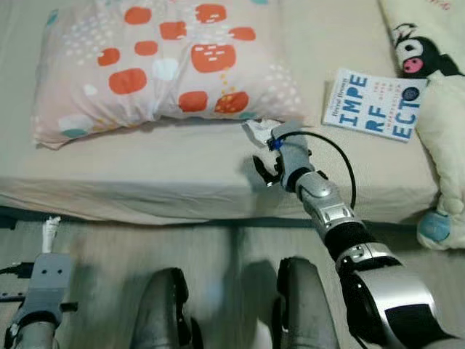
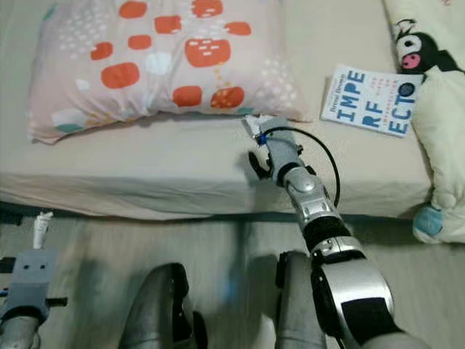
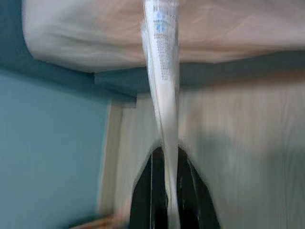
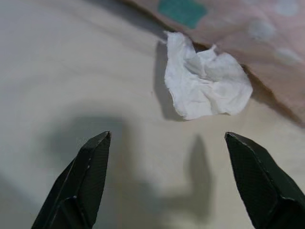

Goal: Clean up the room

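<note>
Left eye view: the right arm reaches forward over the near edge of a bed covered by a beige sheet (image 1: 145,171). Its pincer (image 1: 263,137) hovers just short of a crumpled white tissue (image 1: 254,131), which lies on the sheet just beside the lower right corner of a pale pink pillow with orange-red blotches (image 1: 163,62). A white paperback book with blue block lettering (image 1: 374,104) lies flat on the bed to the right of the pillow, next to a cream plush toy with a black-and-white face (image 1: 436,80) at the right edge. At lower left, the left arm hangs low over the pale wooden floor (image 1: 218,247), a rolled white wrapper (image 1: 49,234) standing up from its pincer.

Left wrist view: the left pincer (image 3: 172,191) is closed upon the long white wrapper with small blue print (image 3: 163,71), which extends away from the fingertips; bed edge and floor appear blurred beyond.

Right wrist view: the right pincer's two black fingers (image 4: 81,179) stand wide apart above the sheet, touching nothing. The tissue (image 4: 205,81) lies ahead of them, apart from both tips, against the pillow's edge (image 4: 228,19).
</note>
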Controlling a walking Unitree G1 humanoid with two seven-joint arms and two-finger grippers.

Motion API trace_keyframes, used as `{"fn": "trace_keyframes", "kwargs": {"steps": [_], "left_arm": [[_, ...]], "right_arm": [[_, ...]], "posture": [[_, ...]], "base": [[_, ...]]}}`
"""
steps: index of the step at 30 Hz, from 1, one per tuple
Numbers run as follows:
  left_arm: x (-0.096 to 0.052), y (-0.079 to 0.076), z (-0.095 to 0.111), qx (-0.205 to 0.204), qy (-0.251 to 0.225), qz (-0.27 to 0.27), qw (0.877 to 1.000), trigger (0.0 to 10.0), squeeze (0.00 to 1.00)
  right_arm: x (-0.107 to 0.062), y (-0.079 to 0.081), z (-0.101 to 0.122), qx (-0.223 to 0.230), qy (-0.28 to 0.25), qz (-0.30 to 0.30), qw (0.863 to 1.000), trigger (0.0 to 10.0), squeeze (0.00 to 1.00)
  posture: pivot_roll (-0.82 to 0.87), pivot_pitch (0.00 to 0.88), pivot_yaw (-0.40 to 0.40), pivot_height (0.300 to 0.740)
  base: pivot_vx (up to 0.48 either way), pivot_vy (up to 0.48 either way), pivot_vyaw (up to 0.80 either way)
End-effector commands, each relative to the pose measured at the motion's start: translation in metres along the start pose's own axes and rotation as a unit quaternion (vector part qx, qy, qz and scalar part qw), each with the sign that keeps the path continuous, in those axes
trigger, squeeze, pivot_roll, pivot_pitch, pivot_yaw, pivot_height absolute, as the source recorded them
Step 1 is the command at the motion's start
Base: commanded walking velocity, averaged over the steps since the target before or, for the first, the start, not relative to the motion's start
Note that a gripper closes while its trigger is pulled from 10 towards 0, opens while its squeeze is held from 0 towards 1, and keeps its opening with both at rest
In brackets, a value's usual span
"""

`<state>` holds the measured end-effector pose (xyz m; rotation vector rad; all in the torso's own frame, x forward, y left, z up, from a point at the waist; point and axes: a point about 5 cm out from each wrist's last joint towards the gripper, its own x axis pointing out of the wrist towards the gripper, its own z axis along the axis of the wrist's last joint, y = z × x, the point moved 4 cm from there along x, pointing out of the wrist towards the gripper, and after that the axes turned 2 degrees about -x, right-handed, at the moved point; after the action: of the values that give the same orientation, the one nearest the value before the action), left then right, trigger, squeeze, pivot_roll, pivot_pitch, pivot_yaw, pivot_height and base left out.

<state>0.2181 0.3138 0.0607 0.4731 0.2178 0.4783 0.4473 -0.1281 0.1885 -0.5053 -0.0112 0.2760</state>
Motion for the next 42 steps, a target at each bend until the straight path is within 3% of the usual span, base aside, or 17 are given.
{"fn": "trace_keyframes", "kwargs": {"steps": [1, 2, 4, 5, 6, 9, 13, 16, 20, 22, 23, 24, 25, 32, 34, 37, 42], "left_arm": [[-0.013, 0.009, -0.016, 0.017, 0.035, 0.000, 0.999, 0.0, 0.00], [-0.013, 0.009, -0.016, 0.017, 0.035, 0.000, 0.999, 0.0, 0.00], [-0.027, 0.022, -0.015, 0.029, 0.040, 0.002, 0.999, 0.0, 0.00], [-0.027, 0.022, -0.015, 0.029, 0.040, 0.002, 0.999, 0.0, 0.00], [-0.034, 0.028, -0.015, 0.035, 0.045, 0.001, 0.998, 0.0, 0.00], [-0.038, 0.031, -0.014, 0.038, 0.050, 0.001, 0.998, 0.0, 0.00], [-0.056, 0.044, -0.005, 0.048, 0.059, -0.001, 0.997, 0.0, 0.00], [-0.060, 0.045, -0.002, 0.050, 0.059, -0.004, 0.997, 0.0, 0.00], [-0.074, 0.051, 0.004, 0.059, 0.073, -0.010, 0.996, 0.0, 0.00], [-0.074, 0.051, 0.004, 0.059, 0.073, -0.010, 0.996, 0.0, 0.00], [-0.076, 0.054, 0.006, 0.060, 0.076, -0.010, 0.995, 0.0, 0.00], [-0.076, 0.054, 0.006, 0.060, 0.076, -0.010, 0.995, 0.0, 0.00], [-0.078, 0.056, 0.008, 0.062, 0.077, -0.008, 0.995, 0.0, 0.00], [-0.080, 0.057, 0.011, 0.065, 0.087, -0.008, 0.994, 0.0, 0.00], [-0.080, 0.057, 0.011, 0.065, 0.087, -0.008, 0.994, 0.0, 0.00], [-0.081, 0.055, 0.010, 0.063, 0.090, -0.009, 0.994, 0.0, 0.00], [-0.077, 0.050, 0.010, 0.058, 0.093, -0.012, 0.994, 0.0, 0.00]], "right_arm": [[0.000, 0.000, -0.002, -0.045, 0.002, -0.005, 0.999, 10.0, 0.00], [0.000, 0.000, -0.002, -0.045, 0.002, -0.005, 0.999, 10.0, 0.00], [0.003, -0.005, 0.007, -0.108, -0.004, -0.020, 0.994, 10.0, 0.00], [0.003, -0.005, 0.007, -0.108, -0.004, -0.020, 0.994, 10.0, 0.00], [0.004, -0.008, 0.010, -0.141, -0.002, -0.032, 0.990, 10.0, 0.00], [0.004, -0.012, 0.012, -0.168, -0.001, -0.044, 0.985, 10.0, 0.00], [0.004, -0.022, 0.016, -0.234, -0.002, -0.063, 0.970, 10.0, 0.00], [0.004, -0.024, 0.016, -0.251, -0.001, -0.066, 0.966, 10.0, 0.00], [0.001, -0.031, 0.010, -0.301, 0.007, -0.084, 0.950, 10.0, 0.00], [0.001, -0.031, 0.010, -0.301, 0.007, -0.084, 0.950, 10.0, 0.00], [0.001, -0.033, 0.011, -0.311, 0.006, -0.090, 0.946, 3.4, 0.00], [0.001, -0.033, 0.011, -0.311, 0.006, -0.090, 0.946, 3.4, 0.00], [0.000, -0.035, 0.012, -0.321, 0.003, -0.096, 0.942, 0.0, 0.00], [-0.002, -0.052, 0.022, -0.377, -0.009, -0.141, 0.915, 0.0, 0.00], [-0.002, -0.052, 0.022, -0.377, -0.009, -0.141, 0.915, 0.0, 0.00], [-0.004, -0.061, 0.028, -0.395, -0.014, -0.161, 0.904, 0.0, 0.00], [-0.010, -0.089, 0.040, -0.417, -0.015, -0.207, 0.885, 0.0, 0.00]], "posture": [[0.27, 0.533, 0.033, 0.570], [0.27, 0.533, 0.033, 0.570], [0.29, 0.574, 0.033, 0.570], [0.29, 0.574, 0.033, 0.570], [0.29, 0.586, 0.029, 0.570], [0.30, 0.592, 0.028, 0.570], [0.33, 0.665, 0.032, 0.570], [0.33, 0.673, 0.032, 0.570], [0.36, 0.713, 0.031, 0.570], [0.36, 0.713, 0.031, 0.570], [0.37, 0.717, 0.032, 0.570], [0.37, 0.717, 0.032, 0.570], [0.37, 0.721, 0.031, 0.570], [0.36, 0.727, 0.015, 0.570], [0.36, 0.727, 0.015, 0.570], [0.36, 0.717, 0.010, 0.570], [0.33, 0.700, 0.004, 0.570]], "base": [[0.000, 0.000, 0.00], [0.000, 0.000, 0.00], [0.000, 0.000, 0.00], [0.000, 0.000, 0.00], [0.000, 0.000, 0.00], [0.000, 0.000, 0.00], [0.000, 0.000, 0.00], [0.000, 0.000, 0.00], [0.000, 0.000, 0.00], [0.000, 0.000, 0.00], [0.000, 0.000, 0.00], [0.000, 0.000, 0.00], [0.000, 0.000, 0.00], [0.000, 0.000, 0.00], [0.000, 0.000, 0.00], [0.000, 0.000, 0.00], [0.000, 0.000, 0.00]]}}
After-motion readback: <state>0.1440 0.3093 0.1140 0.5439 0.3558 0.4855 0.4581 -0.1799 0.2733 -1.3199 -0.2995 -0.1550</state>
